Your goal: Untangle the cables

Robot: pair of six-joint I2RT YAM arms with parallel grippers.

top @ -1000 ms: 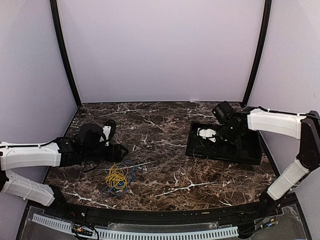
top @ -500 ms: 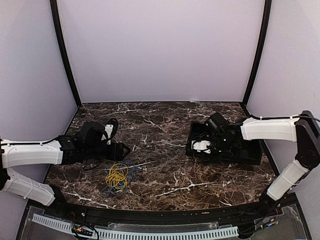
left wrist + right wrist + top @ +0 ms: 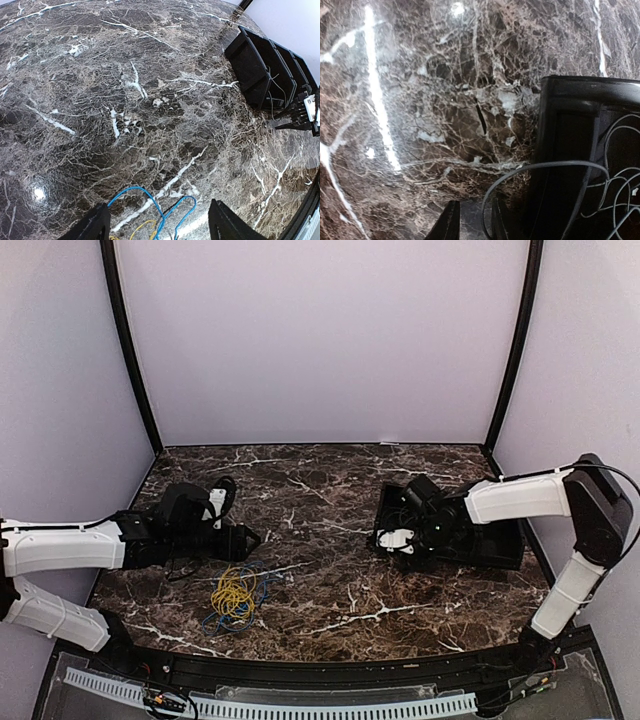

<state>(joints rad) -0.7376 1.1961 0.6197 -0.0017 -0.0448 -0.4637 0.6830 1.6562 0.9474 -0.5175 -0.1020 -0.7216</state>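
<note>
Dark marble desk, white veins. Left arm lies low over the desk's left side. Right arm reaches in from the right. Black compartment tray sits right of centre on the desk.

Left claw is spread wide apart and holds nothing, just above the near-left coil. Right claw is at the tray's left end with its fingers nearly together, a slim gap between them.

Yellow cable is a loopy coil on the desk at front left. Blue cable is tangled with it, loops poking out. Grey cable is in the tray, one loop arcing over the wall down into the right claw's gap; cannot tell if it's pinched.
</note>
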